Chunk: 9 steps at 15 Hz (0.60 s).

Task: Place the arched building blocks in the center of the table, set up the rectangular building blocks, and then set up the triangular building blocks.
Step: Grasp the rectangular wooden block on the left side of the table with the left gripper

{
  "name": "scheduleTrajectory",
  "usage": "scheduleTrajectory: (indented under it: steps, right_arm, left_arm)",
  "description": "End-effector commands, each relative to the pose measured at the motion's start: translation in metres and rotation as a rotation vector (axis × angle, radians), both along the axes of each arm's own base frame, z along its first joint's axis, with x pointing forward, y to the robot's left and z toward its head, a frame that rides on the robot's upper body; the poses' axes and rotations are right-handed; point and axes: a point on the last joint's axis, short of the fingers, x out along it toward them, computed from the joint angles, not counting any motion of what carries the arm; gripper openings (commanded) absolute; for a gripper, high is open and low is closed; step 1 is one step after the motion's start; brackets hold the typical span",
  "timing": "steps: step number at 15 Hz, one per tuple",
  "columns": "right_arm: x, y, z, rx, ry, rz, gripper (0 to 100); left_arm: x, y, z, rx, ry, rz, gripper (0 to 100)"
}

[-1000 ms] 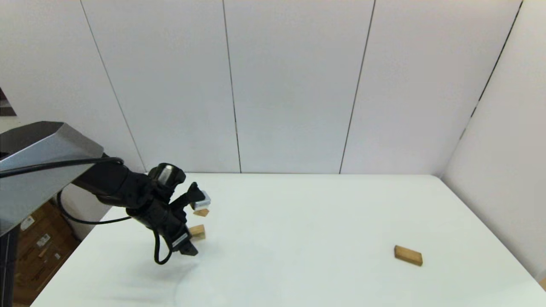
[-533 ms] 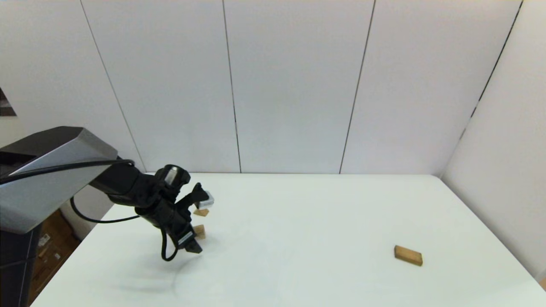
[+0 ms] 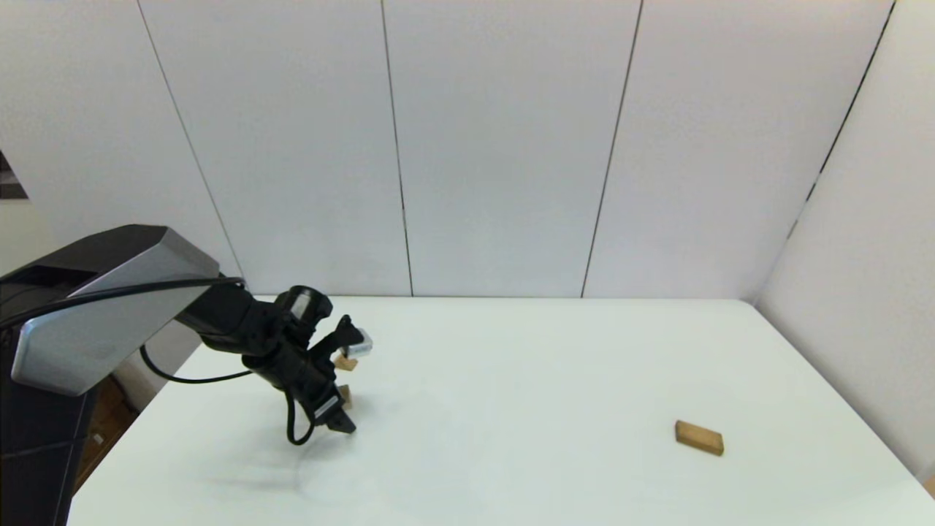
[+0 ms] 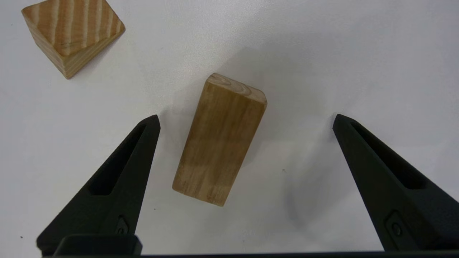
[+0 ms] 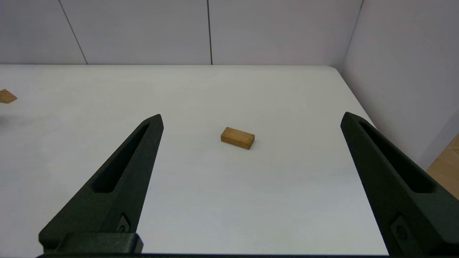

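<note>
Wooden arched block [image 4: 219,140] lies between the left pincer [image 4: 245,120]'s wide-open fingers, near the surface [image 3: 511,380]'s left edge.
Judged best: centre the offset block, descend, close across its narrow sides.

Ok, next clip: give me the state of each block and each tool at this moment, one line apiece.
Left tool: open, low over the table's left side, fingers either side of the arched block, not touching it.
Arched block: on the table, not gripped.
Triangular block: on the table beside the arched block, apart from it.
Rectangular block: lying flat at the table's right, untouched.
Right tool: open, empty, well back from the rectangular block.
</note>
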Motion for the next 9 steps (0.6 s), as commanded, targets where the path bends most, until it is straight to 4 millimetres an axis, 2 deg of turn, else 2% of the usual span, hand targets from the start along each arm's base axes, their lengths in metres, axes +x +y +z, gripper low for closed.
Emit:
scheduleTrajectory:
  steps: [1,4,5,9]
  right_arm:
    - [0.0,0.0,0.0,0.0,0.002,0.001,100]
    - [0.0,0.0,0.0,0.0,0.001,-0.001,100]
    - [0.0,0.0,0.0,0.0,0.001,0.001,100]
    - [0.0,0.0,0.0,0.0,0.001,0.001,100]
  left_arm:
    - [0.001,0.0,0.001,0.001,-0.005,-0.002,100]
    - [0.003,0.003,0.006,-0.001,-0.016,0.006,100]
    - [0.003,0.003,0.007,0.0,-0.014,0.006,0]
    - [0.003,0.007,0.013,0.0,-0.026,0.014,0]
